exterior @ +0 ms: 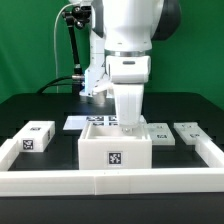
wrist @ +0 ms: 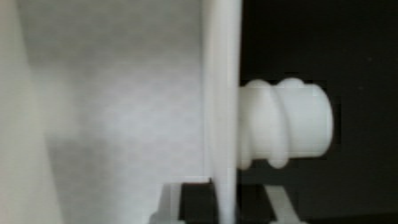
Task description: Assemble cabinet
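Currently your cabinet (exterior: 114, 152) stands open side up in the middle of the dark table (exterior: 40, 108), just behind the front rail (exterior: 110, 182). Your gripper (exterior: 128, 123) reaches down into its top; the fingers are clamped. Close by the wrist camera, a ribbed knob (wrist: 288, 122) juts from a white panel (wrist: 107, 110). One small block (exterior: 38, 137) lies on the exterior view's left.

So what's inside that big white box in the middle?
The end effector appears to dip into the cabinet through its open top. The front wall covers the rest of the interior, so whether anything else sits inside cannot be seen.
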`<state>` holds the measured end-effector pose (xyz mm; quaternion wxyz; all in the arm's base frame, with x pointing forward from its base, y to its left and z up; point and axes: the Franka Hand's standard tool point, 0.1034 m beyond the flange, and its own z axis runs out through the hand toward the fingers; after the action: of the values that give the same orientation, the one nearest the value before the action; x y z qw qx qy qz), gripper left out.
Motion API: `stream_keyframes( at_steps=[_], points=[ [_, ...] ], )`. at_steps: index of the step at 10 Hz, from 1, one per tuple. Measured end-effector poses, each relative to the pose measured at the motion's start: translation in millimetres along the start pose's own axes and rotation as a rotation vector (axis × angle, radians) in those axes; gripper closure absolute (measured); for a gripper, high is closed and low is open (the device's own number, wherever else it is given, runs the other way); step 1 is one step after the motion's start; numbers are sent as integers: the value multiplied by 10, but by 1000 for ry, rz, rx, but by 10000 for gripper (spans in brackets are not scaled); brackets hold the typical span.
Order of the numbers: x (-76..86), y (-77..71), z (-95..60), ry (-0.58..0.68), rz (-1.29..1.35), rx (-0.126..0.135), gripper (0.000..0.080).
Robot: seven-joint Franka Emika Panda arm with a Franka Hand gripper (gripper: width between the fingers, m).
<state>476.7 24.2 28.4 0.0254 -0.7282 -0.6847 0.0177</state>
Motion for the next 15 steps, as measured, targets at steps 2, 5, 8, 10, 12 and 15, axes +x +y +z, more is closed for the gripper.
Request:
stream_keyframes(
  at_steps=[2,5,8,10,12,15],
  points=[
    [14,16,-3,2,-4,-3,761],
    [88,84,-4,7,-14,-9,761],
    [515,332,-17,37,-35,-39,761],
    [745,351,-17,37,-25,-21,761],
    [854,341,-21,37,-13,-22,761],
    [889,331,-14,35,33,-21,761]
  ],
)
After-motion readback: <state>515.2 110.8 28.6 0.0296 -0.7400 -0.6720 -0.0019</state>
